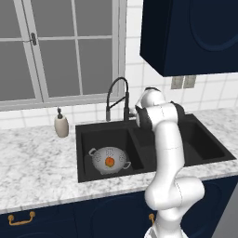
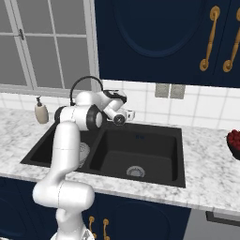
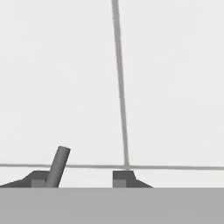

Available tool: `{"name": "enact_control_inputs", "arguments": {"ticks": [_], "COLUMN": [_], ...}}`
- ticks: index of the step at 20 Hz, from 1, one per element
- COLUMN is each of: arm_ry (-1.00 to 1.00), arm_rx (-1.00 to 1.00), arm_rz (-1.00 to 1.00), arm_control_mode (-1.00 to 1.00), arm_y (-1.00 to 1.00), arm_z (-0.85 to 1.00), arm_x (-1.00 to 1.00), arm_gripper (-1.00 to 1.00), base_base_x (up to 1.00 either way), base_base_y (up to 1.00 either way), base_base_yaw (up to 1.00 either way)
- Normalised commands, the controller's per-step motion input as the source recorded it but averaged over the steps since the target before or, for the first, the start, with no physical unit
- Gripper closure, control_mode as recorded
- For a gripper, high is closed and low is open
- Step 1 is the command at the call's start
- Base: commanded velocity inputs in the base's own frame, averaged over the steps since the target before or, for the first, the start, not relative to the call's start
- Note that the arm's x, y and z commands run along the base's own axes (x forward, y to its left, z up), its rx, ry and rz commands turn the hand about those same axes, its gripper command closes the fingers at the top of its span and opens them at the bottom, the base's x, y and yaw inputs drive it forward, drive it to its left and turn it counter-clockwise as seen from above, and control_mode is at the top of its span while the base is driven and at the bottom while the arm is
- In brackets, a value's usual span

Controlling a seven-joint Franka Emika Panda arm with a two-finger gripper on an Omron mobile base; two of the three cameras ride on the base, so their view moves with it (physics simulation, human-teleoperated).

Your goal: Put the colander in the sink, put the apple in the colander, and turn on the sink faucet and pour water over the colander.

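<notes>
Starting at nine o'clock in your left base view, the window [image 1: 51,51] fills the upper wall, with white tiles [image 1: 139,69] beneath and beside it. Below it runs the grey-veined marble bench [image 1: 32,162], and a beige soap bottle [image 1: 61,124] stands on it just beside the sink's left rim. Dark blue drawers with a brass pull [image 1: 21,217] sit under the bench.

Moving right, the black sink [image 1: 83,135] has two basins. The colander [image 1: 109,159] rests in the left basin, and the apple [image 1: 109,161] lies inside it. The sink faucet [image 1: 117,95] arcs up behind the divider, its spout over the left basin; you can see no stream from it.

Next comes the arm, bent toward the wall at the faucet's base. In your hand view the gripper [image 3: 81,177] faces white tile, and a thin grey rod, apparently the faucet lever [image 3: 59,166], stands tilted against the left fingertip [image 3: 37,178]. The jaws stand partly apart; they do not pinch the rod.

Further right, your right base view shows the second basin with its silver drain [image 2: 135,171], a navy wall cabinet [image 2: 159,37] with brass handles at twelve o'clock, a wall outlet [image 2: 169,90], and a dark bowl of red fruit [image 2: 234,143] on the bench at three o'clock.
</notes>
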Motion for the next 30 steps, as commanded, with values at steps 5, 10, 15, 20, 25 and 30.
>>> {"name": "enact_control_inputs", "arguments": {"ticks": [5, 10, 15, 20, 25, 30], "arm_ry": [0.04, 0.04, 0.03, 0.04, 0.03, 0.01], "arm_rx": [0.05, 0.08, 0.10, 0.09, 0.08, 0.06], "arm_rz": [-0.03, -0.02, -0.01, -0.02, -0.02, -0.02], "arm_control_mode": [-1.00, -1.00, -1.00, -1.00, -1.00, -1.00], "arm_y": [-0.75, -0.85, -0.90, -0.84, -0.79, -0.57], "arm_z": [-0.21, -0.26, -0.29, -0.31, -0.28, -0.12], "arm_x": [0.00, 0.00, 0.00, 0.00, -0.01, -0.21], "arm_gripper": [1.00, 1.00, 1.00, 1.00, 1.00, 1.00], "base_base_x": [0.00, 0.00, 0.00, 0.00, 0.00, 0.00], "base_base_y": [0.00, 0.00, 0.00, 0.00, 0.00, 0.00], "base_base_yaw": [0.00, 0.00, 0.00, 0.00, 0.00, 0.00]}}
